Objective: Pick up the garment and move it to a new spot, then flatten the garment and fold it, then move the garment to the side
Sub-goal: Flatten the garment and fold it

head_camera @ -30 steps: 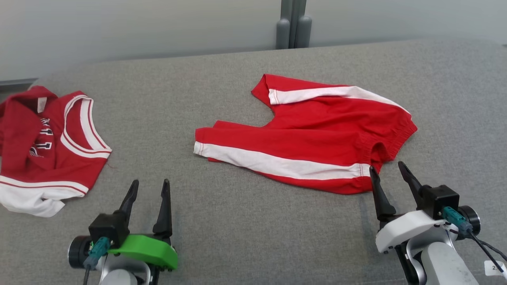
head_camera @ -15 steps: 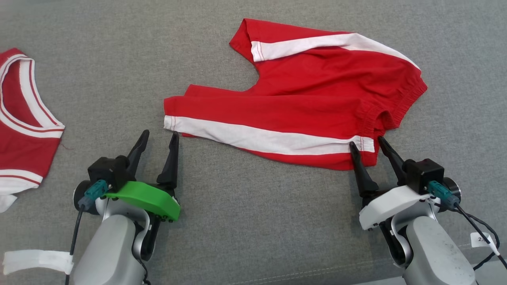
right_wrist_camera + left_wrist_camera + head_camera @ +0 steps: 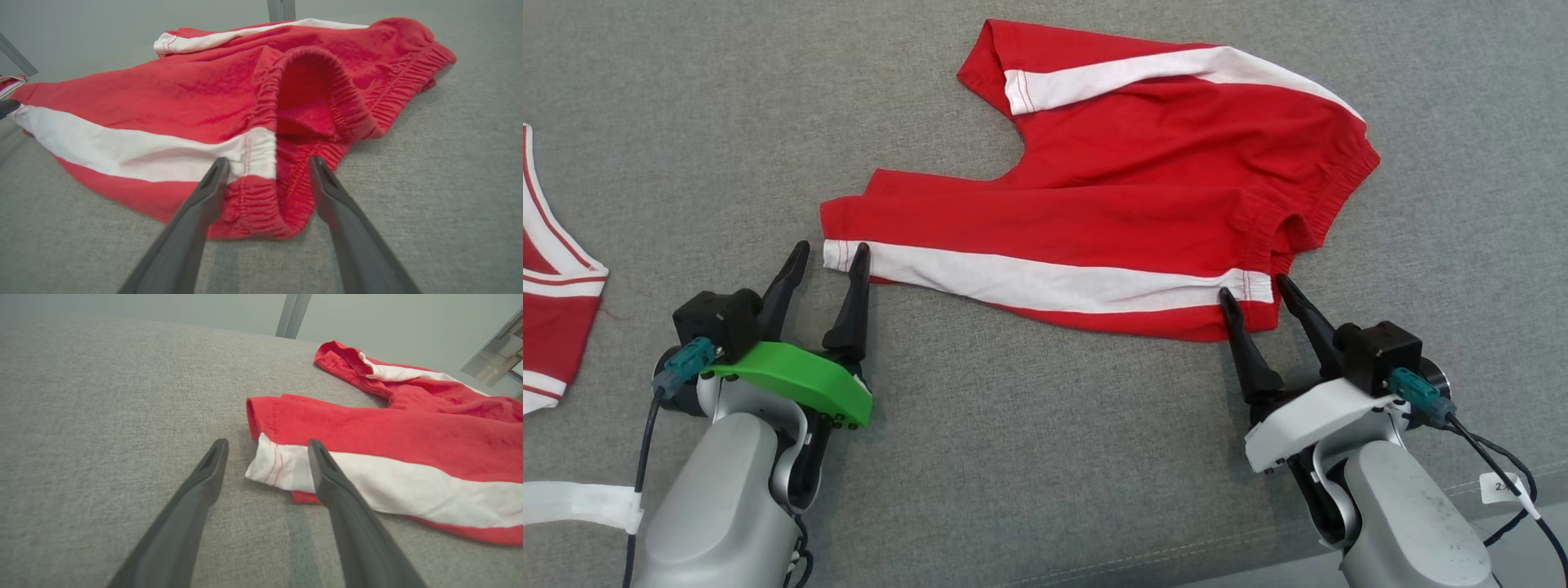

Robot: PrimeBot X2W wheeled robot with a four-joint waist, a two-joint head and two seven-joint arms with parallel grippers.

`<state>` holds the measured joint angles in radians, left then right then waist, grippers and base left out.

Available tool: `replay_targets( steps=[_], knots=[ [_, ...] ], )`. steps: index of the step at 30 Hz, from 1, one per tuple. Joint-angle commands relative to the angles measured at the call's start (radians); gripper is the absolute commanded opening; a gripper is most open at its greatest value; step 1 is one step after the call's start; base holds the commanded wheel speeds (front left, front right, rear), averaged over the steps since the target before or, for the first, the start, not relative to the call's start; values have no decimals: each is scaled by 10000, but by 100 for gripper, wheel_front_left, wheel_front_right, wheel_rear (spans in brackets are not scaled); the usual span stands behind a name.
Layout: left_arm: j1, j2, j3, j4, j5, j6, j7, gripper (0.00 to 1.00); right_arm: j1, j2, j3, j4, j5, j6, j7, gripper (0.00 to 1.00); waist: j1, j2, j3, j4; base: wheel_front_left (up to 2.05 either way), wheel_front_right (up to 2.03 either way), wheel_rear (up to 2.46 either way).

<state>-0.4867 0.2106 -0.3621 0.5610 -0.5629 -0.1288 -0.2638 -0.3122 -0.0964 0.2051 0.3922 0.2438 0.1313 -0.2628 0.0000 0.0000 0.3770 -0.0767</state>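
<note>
Red shorts with white side stripes lie spread on the grey surface, waistband to the right, leg hems to the left. My left gripper is open at the near leg's hem, its right finger over the white stripe and its left finger beside the cloth. My right gripper is open at the near waistband corner, with the elastic edge between its fingers. Neither holds the cloth.
A red and white jersey lies at the left edge of the head view. The grey fabric surface stretches bare in front of the shorts. Its front edge runs past my right arm at the lower right.
The head camera has tilted down and the far wall has left the picture. Both grippers have come down to the shorts' near edge, the left one also moving across to the hem.
</note>
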Motion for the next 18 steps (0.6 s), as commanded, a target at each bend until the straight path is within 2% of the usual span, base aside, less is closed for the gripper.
replay_targets(
  steps=[1, 11, 12, 13, 14, 16, 17, 18],
  knots=[
    [-203, 84, 55, 36, -61, -17, -10, 100, -106, -48, 37, -71, 92, -11, -29, 100, 0, 0, 14, -26, 0, 0, 0],
    [-298, 146, -96, 231, -204, -18, -10, 99, -175, -82, 363, -308, 333, -11, -29, 100, 0, 0, 43, -113, 0, 0, 0],
    [-300, 152, -102, 247, -207, -18, -10, 91, -187, -84, 394, -326, 365, -11, -29, 100, 0, 0, 41, -126, 0, 0, 0],
    [-295, 160, -102, 269, -215, -18, -10, 78, -196, -79, 440, -340, 409, -11, -29, 100, 0, 0, 36, -134, 0, 0, 0],
    [-294, 145, -134, 312, -237, -18, -11, 35, -195, -78, 494, -329, 499, -11, -29, 100, 0, 0, 25, -144, 0, 0, 0],
    [-298, 147, -170, 334, -220, -18, -10, 13, -196, -92, 554, -280, 584, -11, -29, 100, 0, 0, 11, -147, 0, 0, 0],
    [-298, 147, -170, 334, -220, -18, -10, 13, -196, -92, 554, -280, 584, -11, -29, 100, 0, 0, 11, -147, 0, 0, 0],
    [-296, 145, -183, 339, -232, -18, -10, 0, -198, -103, 590, -229, 642, -11, -29, 100, 0, 0, 7, -144, 0, 0, 0]
  ],
)
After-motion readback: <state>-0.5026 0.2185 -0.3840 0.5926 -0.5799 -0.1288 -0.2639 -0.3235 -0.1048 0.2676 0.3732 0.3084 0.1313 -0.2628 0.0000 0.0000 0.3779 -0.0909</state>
